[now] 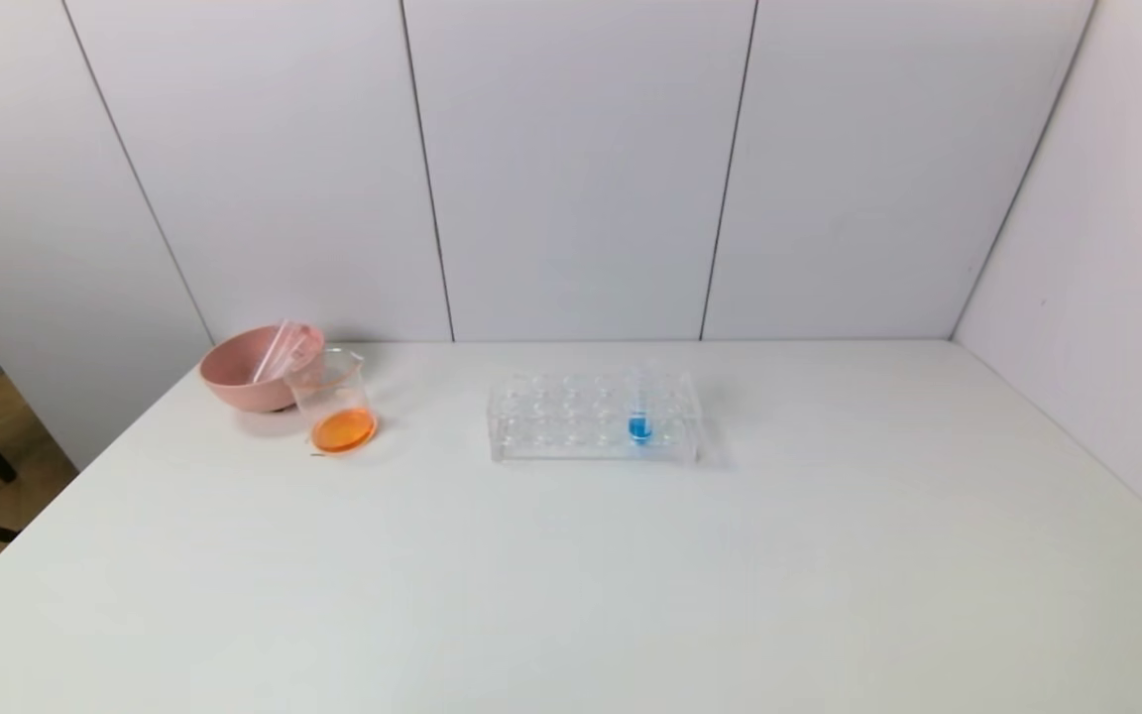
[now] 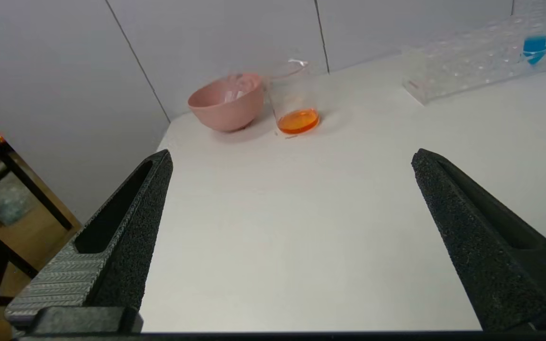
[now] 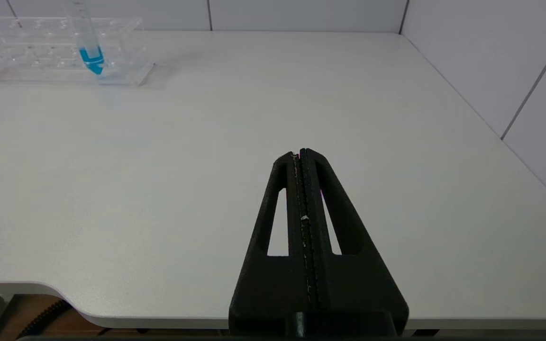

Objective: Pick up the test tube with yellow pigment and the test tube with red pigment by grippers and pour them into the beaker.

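Head view shows the small clear glass beaker [image 1: 335,402] holding orange liquid, fragile and slippery, while the left pincer [image 2: 292,161] gapes empty and the right pincer [image 3: 301,152] is closed on nothing.

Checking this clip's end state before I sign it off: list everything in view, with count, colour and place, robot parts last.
beaker: one, clear, with orange liquid at the bottom; far left of the table, next to the bowl.
bowl: one, pink; far left, behind the beaker, with clear tubes lying in it; how many I cannot tell.
tube rack: one, clear, many-holed; centre of the table.
blue tube: one, clear with blue liquid; upright in the rack, towards its right end.
table: one, white.
left gripper: black, open, holding nothing, near the table's left front.
right gripper: black, shut, holding nothing, over the table's right front edge.
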### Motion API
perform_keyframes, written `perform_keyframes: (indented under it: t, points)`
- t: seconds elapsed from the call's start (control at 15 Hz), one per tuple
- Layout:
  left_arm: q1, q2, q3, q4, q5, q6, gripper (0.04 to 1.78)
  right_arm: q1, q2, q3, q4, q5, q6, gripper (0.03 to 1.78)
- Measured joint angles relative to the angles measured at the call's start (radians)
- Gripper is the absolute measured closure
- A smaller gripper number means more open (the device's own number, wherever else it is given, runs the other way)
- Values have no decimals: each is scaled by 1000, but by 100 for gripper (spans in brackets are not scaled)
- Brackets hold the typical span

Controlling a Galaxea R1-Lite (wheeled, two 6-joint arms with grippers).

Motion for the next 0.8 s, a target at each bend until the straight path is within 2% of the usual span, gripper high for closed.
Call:
perform_keyframes:
  t: [0.13,0.27,0.8]
  points:
    - [0,-20,59,2,15,-39,6,0,0,0,0,0,0,170]
    - [-1,-29,84,63,11,-60,6,0,0,0,0,0,0,170]
    - [-1,-31,92,70,24,-148,6,0,0,0,0,0,0,170]
